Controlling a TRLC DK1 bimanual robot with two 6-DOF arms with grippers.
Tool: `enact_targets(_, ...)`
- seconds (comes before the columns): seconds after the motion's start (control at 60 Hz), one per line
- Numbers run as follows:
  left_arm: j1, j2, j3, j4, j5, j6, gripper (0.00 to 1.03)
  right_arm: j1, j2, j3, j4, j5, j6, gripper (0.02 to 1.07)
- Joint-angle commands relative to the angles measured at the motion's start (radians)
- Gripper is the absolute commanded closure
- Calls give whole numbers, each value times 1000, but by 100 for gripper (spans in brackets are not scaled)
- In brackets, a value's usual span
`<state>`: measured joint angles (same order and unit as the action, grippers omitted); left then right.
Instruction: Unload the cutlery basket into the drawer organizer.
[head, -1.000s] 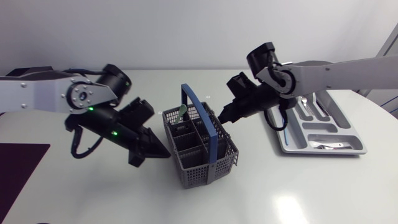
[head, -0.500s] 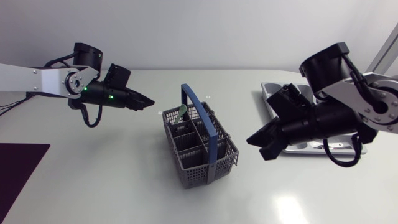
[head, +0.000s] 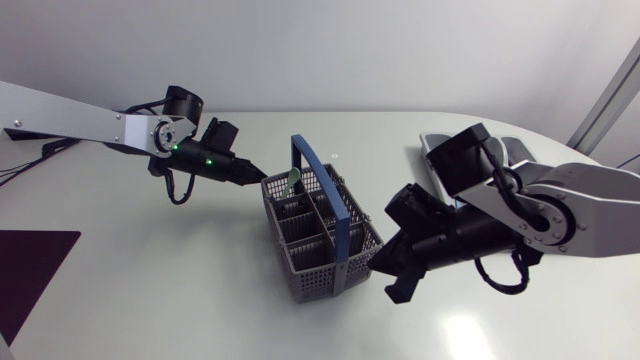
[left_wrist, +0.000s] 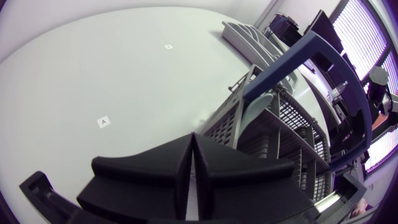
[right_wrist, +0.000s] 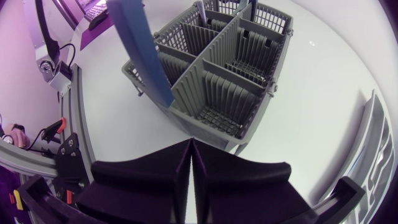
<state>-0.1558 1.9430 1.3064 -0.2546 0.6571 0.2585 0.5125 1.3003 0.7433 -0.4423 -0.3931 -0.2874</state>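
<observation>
Left jaws: closed flat against each other with nothing held; on the left arm (head: 120, 127), tips just beside the far left corner of the cutlery basket (head: 322, 232).
Right jaws: pressed together and empty; on the right arm (head: 545, 210), around the basket's rim height, near the basket's near right corner.
Cutlery: one pale green piece (head: 294, 181) stood in the basket's far left compartment; whether more remained could not be told.
Drawer organizer (head: 432, 142): right of the basket and beyond it, mostly hidden behind the right arm.
Risk, left: closed jaws so close to the corner could shove or tip the light basket if driven on; they needed to open before reaching the green piece.
Risk, right: an approach at that height could strike the basket wall and slide it.
Risk, handle: the blue handle (head: 335, 195) arched over the compartments and could snag a descending arm.
Change, left: half a second earlier its jaws had hung just left of the basket; they had since closed in on the corner.
Change, right: it had moved from beside the organizer towards the basket.
Change, basket: unmoved.
</observation>
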Motion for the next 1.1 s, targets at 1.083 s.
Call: enact_targets(1.083, -18, -414, -426, -160, 87, 255, 97, -193, 340, 324, 108, 191, 33, 87)
